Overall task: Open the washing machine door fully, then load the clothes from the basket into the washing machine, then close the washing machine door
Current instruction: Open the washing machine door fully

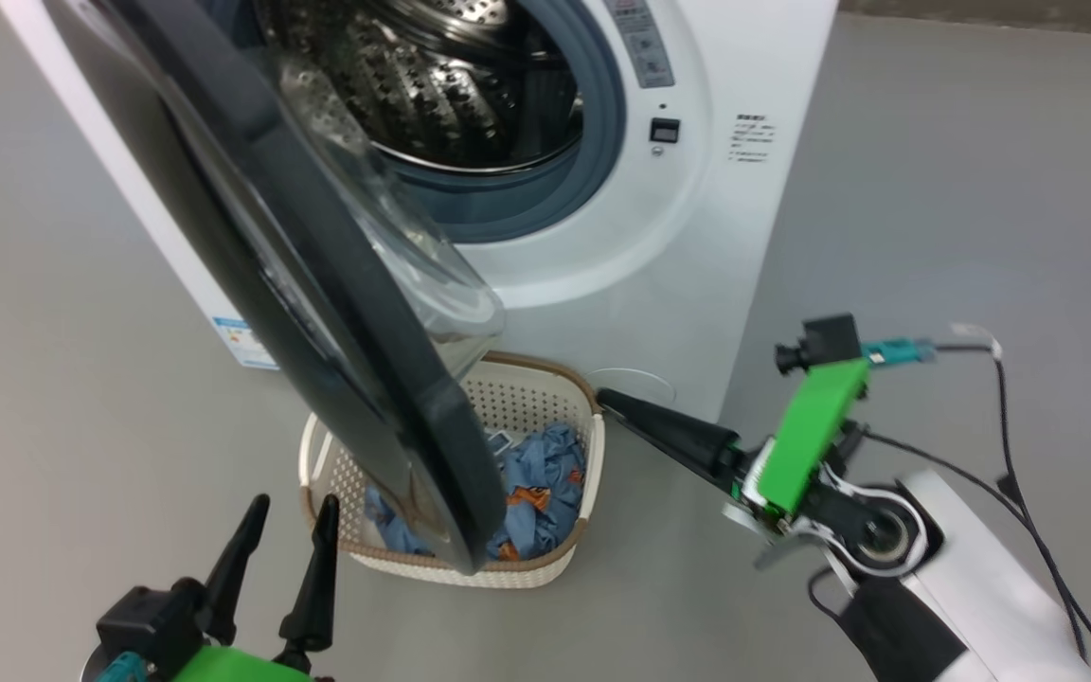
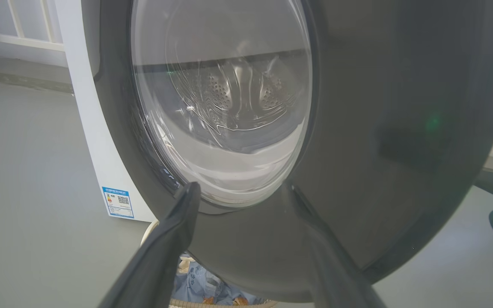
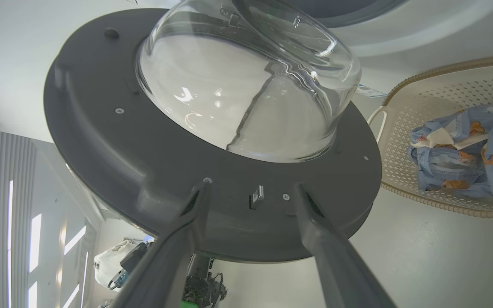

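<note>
Bare laundry room: washing machine [image 1: 744, 237] on grey floor [image 1: 981, 189].

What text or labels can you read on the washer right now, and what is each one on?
Nothing reads clearly.
Blue label sticker, low on the washing machine's front: a QR code and small print, too small to read.
Grey label strip, high on its front: blurred, unreadable.
Block of black print, on the white front: too small to read.
</note>
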